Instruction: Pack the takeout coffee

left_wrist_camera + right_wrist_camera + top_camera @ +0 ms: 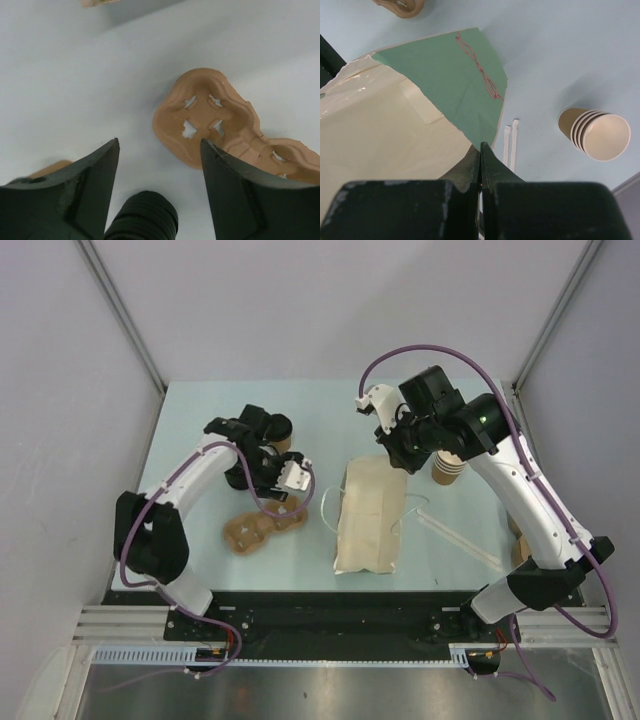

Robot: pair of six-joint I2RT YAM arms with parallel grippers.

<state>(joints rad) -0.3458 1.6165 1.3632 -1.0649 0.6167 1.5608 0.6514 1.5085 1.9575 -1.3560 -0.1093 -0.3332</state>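
Note:
The takeout coffee [281, 430], a tan cup with a black lid, stands at the back left, partly hidden behind my left arm. It shows in part at the lower left of the left wrist view. My left gripper [255, 468] is open above the table; in the left wrist view [160, 142] a low black stack of lids [142, 215] sits between its jaws near the palm. My right gripper [396, 448] is shut on the top edge of the cream paper bag [367, 515]. The right wrist view shows the jaws [481, 146] pinching the bag [380, 130] at its green inner flap.
A tan pulp cup carrier [262, 525] lies near-left of the bag, and it also shows ahead of the left jaws [210, 120]. A stack of lidless tan cups [448, 468] [595, 132] lies right of the bag. White sticks [510, 145] lie by the bag, and a long straw [460, 540] lies right of it.

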